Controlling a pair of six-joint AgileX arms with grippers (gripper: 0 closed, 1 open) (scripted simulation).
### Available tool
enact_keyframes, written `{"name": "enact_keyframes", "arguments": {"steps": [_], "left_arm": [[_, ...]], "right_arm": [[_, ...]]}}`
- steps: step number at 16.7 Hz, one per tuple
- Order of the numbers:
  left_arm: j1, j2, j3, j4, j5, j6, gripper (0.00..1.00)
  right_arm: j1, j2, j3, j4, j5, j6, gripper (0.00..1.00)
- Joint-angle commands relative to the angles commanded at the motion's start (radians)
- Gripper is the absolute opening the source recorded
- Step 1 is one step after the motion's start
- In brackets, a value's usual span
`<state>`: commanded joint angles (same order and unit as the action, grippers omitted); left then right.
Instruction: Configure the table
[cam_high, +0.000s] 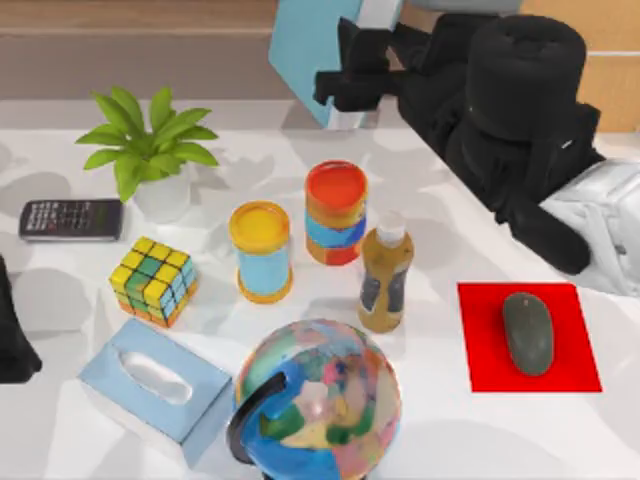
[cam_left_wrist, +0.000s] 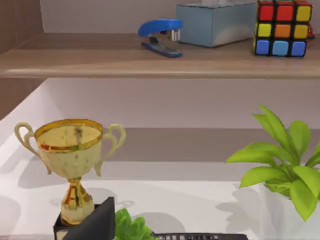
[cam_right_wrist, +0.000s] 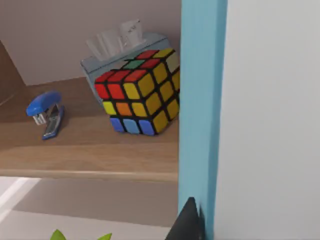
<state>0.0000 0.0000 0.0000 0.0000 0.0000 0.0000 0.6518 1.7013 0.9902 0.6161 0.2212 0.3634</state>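
The white table (cam_high: 520, 435) carries a red mat (cam_high: 490, 370) with a grey mouse (cam_high: 527, 332) at the right. My right gripper (cam_high: 345, 82) reaches over the table's back edge and is shut on an upright light-blue book (cam_high: 300, 50). In the right wrist view the book's blue spine (cam_right_wrist: 200, 100) and white pages stand just in front of a dark fingertip (cam_right_wrist: 187, 224). My left arm (cam_high: 10, 340) is parked at the left edge, and one dark finger (cam_left_wrist: 97, 225) shows in the left wrist view.
On the table stand a potted plant (cam_high: 145, 150), calculator (cam_high: 70, 219), colour cube (cam_high: 153, 280), tissue box (cam_high: 155, 385), globe (cam_high: 320, 400), yellow can (cam_high: 261, 250), orange can (cam_high: 336, 212) and brown bottle (cam_high: 385, 275). A trophy (cam_left_wrist: 72, 160) stands there too. A wooden shelf (cam_right_wrist: 90, 150) holds a stapler (cam_right_wrist: 45, 112), a second cube (cam_right_wrist: 140, 92) and a tissue box (cam_right_wrist: 125, 47).
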Motion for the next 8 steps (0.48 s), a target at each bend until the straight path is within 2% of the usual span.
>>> {"name": "enact_keyframes", "arguments": {"steps": [4,8], "left_arm": [[0.000,0.000,0.000,0.000,0.000,0.000,1.00],[0.000,0.000,0.000,0.000,0.000,0.000,1.00]], "right_arm": [[-0.127,-0.182,-0.261,0.030,-0.230,0.193,0.00],[-0.334,-0.261,-0.429,0.046,-0.419,0.411,0.00]]}}
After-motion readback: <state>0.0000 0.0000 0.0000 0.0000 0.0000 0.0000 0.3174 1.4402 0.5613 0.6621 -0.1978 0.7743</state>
